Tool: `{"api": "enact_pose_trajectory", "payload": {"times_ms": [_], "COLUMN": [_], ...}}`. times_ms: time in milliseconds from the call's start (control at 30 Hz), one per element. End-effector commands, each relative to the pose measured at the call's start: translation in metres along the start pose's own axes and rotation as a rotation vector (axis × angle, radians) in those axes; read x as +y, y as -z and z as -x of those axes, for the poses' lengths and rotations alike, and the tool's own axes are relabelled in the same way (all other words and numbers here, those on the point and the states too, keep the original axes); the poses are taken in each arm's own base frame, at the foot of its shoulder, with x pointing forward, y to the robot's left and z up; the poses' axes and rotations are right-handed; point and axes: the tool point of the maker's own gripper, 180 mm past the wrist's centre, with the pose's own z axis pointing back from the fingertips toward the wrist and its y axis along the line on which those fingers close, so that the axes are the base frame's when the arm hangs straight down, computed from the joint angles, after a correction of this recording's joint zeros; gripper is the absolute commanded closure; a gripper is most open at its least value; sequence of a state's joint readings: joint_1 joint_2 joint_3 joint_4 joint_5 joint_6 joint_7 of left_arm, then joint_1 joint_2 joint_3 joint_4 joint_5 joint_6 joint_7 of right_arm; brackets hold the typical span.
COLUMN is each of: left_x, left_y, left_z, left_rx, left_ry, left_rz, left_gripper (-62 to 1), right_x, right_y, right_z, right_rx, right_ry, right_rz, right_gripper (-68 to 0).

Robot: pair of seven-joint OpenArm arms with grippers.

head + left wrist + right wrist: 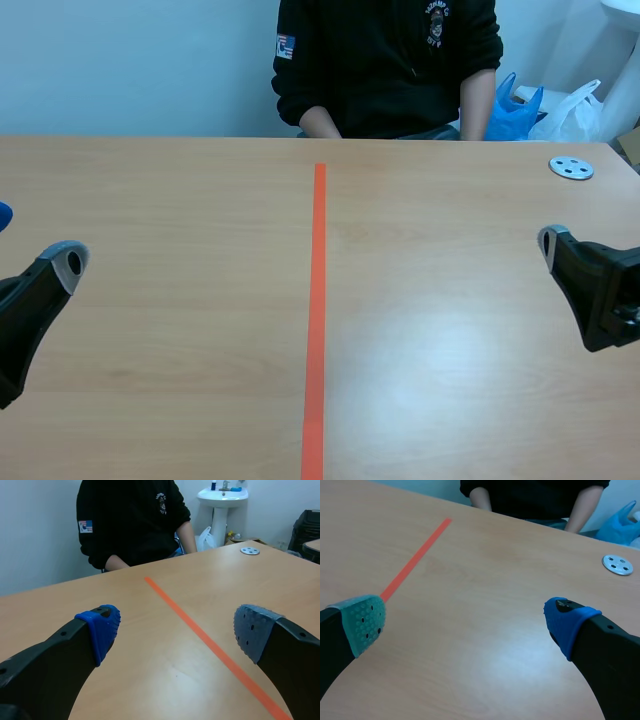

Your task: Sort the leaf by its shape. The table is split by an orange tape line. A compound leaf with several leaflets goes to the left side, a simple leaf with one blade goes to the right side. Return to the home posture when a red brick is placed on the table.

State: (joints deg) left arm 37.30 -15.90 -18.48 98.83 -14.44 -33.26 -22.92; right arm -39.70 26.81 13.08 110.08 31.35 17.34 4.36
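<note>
Two units, low over table (200, 300) | left end effector (175, 630): wide, empty | right end effector (470, 622): wide, empty | leaf: none in view | step: probably awaiting leaf | next: read its shape, choose side of orange tape line (318, 300)

- Tape line (318, 300) on the table (180, 200), between left gripper (175, 630) and right gripper (465, 620).
- Disc (571, 168) ahead-right of the right gripper.
- Person (385, 60) beyond both, behind the table.
</note>
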Motion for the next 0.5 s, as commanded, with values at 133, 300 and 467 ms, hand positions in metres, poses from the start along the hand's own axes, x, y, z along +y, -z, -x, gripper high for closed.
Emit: {"api": "enact_pose_trajectory", "payload": {"times_ms": [133, 300, 467], "left_x": [-0.0373, -0.0372, -0.0364], "left_y": [0.0009, 0.0009, 0.001], "left_z": [-0.0181, -0.018, -0.0182], "left_rx": [0.061, 0.062, 0.061], "left_ry": [0.003, 0.004, 0.004], "left_rz": [0.122, 0.122, 0.118], "left_gripper": [-62.3, -62.3, -62.3], "right_x": [0.0067, 0.0068, 0.0068], "right_y": [-0.0015, -0.0015, -0.0015], "right_z": [-0.0123, -0.012, -0.0118], "right_rx": [-0.027, -0.025, -0.024], "right_ry": [0.002, 0.002, 0.002], "right_rz": [-0.011, -0.011, -0.011], "right_gripper": [-67.9, -67.9, -67.9]}}
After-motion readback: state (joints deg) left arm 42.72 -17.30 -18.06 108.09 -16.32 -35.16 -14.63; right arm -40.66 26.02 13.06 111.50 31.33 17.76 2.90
